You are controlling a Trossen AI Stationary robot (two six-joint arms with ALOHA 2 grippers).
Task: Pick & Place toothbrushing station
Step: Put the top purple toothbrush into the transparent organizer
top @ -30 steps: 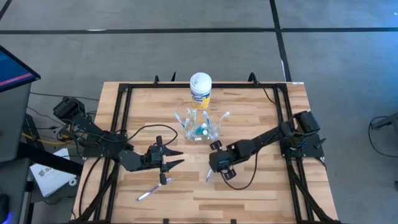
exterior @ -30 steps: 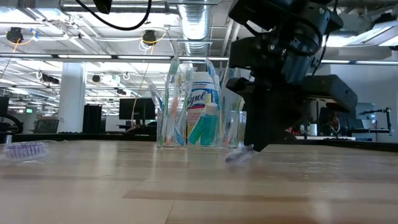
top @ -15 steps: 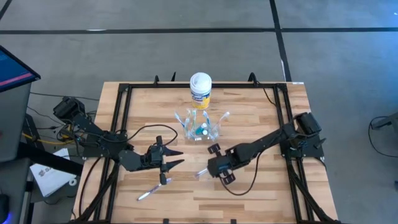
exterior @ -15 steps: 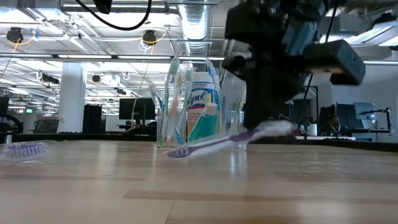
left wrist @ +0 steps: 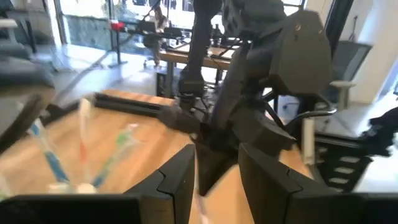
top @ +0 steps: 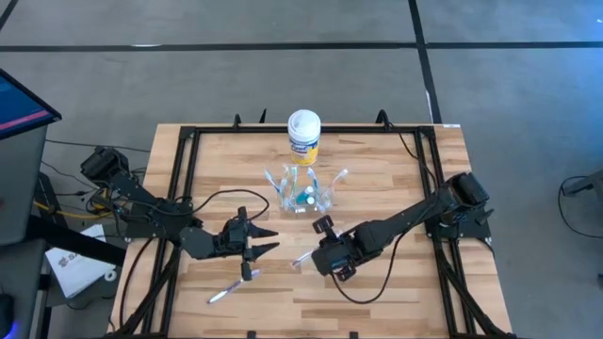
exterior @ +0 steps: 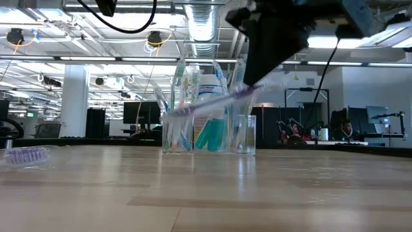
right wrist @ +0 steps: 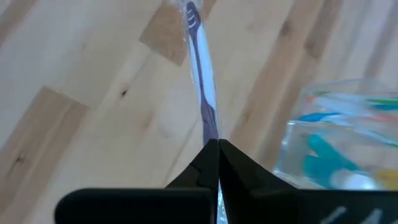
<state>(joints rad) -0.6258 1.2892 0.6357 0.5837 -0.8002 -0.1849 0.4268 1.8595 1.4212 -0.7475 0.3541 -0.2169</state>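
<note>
From the high view, the right pincer (top: 314,257) sat just in front of the small see-through plastic cup (top: 303,197) full of brushes, clamped tight on a slim white-and-purple toothbrush (top: 303,259) that stuck out toward the left arm. The left pincer (top: 261,240) hung over the pale wooden surface (top: 377,179) with its fingers partly spread and nothing between them. A second slim toothbrush (top: 229,287) lay flat on the wood near the front edge, just past the left pincer. The yellow canister with a white lid (top: 303,137) stood behind the cup.

Low view: the held toothbrush (exterior: 209,104) was clear off the wood, tilted, crossing in front of the cup (exterior: 209,122), handle end lower. A teal-blue tube (exterior: 210,134) showed inside the cup.

Left wrist view: its own two dark fingers (left wrist: 180,177) stood apart, empty, with the right arm's bulk beyond them.

Right wrist view: fingers (right wrist: 205,163) pinched shut on the brush handle (right wrist: 202,81), handle end far out over the wood, cup (right wrist: 336,134) off to one side.
</note>
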